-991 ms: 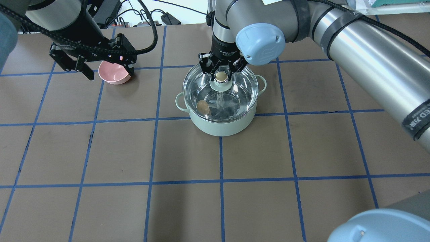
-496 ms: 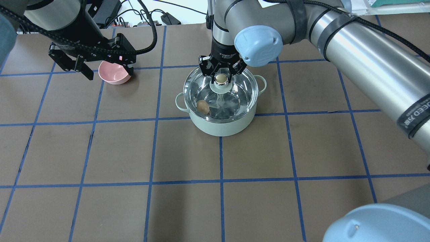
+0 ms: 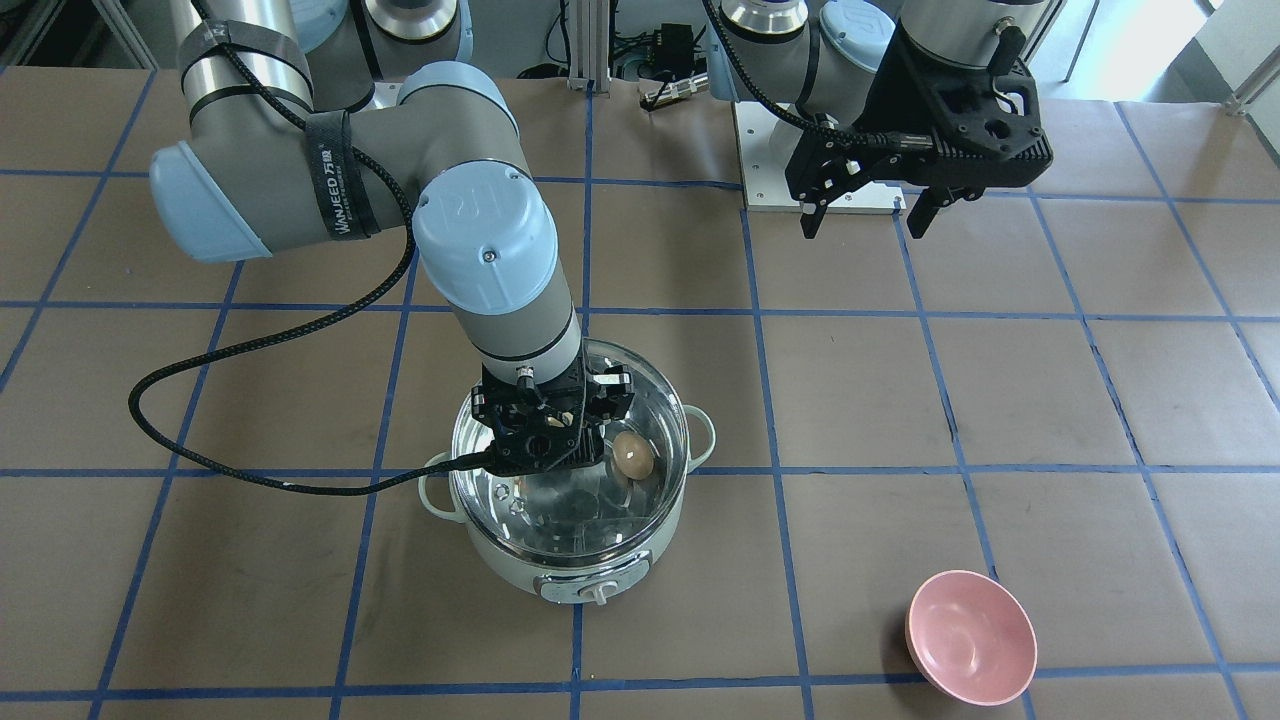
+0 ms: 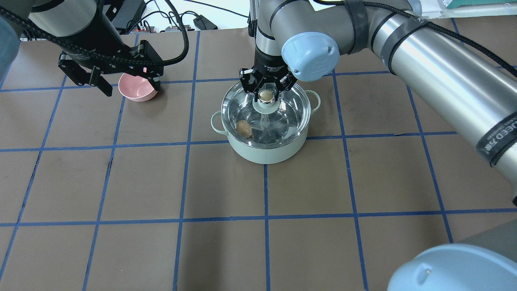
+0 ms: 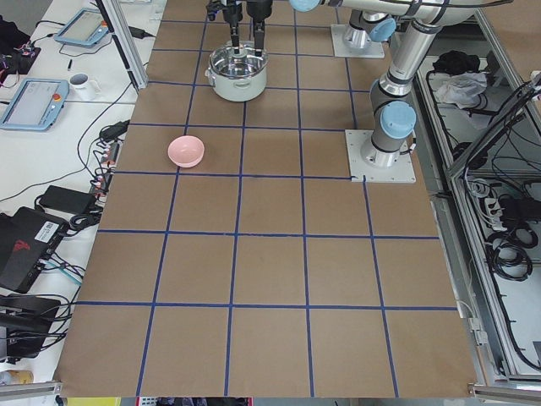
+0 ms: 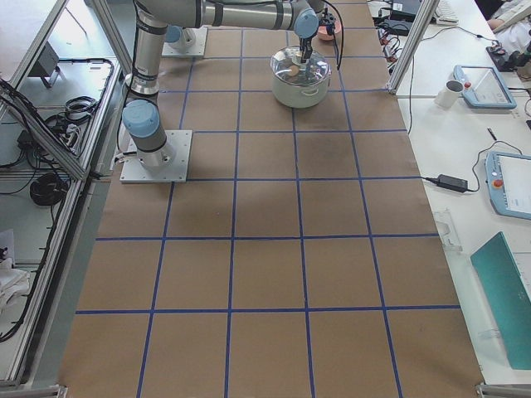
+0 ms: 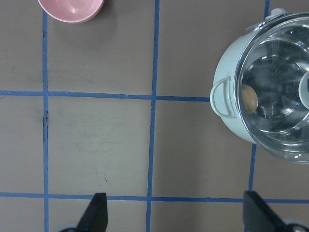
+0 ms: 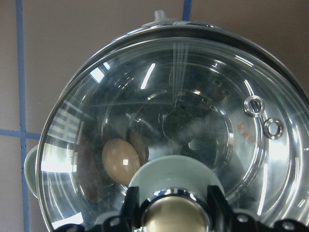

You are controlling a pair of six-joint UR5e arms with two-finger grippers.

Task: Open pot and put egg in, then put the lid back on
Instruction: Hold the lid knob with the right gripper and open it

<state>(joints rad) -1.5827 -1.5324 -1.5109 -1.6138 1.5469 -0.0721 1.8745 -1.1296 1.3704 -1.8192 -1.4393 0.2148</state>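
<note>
The mint-green pot stands mid-table with its white knob on the far side from the robot. The clear glass lid lies on its rim. The brown egg rests inside the pot near its left handle and shows through the glass in the right wrist view. My right gripper reaches straight down, its fingers shut on the lid's beige ball knob. My left gripper hangs open and empty, high over the left of the table, nearer to me than the pink bowl.
A small pink bowl sits empty on the table to the left of the pot, partly hidden by my left gripper in the top view. The brown table has a grid of blue tape lines. Cables lie beyond the table's back edge.
My right arm shifted slightly left and down, and the lid's knob sank a little, with the lid settling onto the pot's rim. The left arm and the egg have not moved.
</note>
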